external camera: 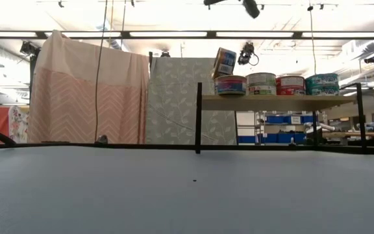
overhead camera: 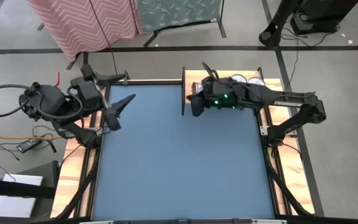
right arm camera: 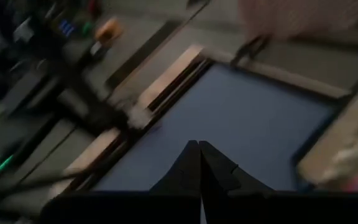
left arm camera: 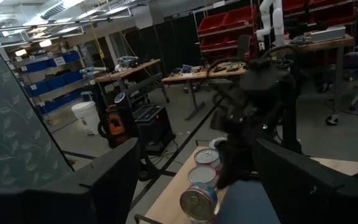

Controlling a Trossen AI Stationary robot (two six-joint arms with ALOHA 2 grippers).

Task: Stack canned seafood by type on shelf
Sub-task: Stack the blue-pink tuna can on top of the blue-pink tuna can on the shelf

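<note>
The canned seafood (external camera: 274, 84) is being kept in a row on the shelf (external camera: 278, 101), one tin tilted atop. The right tool (right arm camera: 199, 149) is being held closed, empty; the left tool (overhead camera: 118, 111), open, is being parked aside.

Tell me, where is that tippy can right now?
In the low view the tilted can leans on top of the leftmost tin at the left end of the shelf, not lying flat.
</note>
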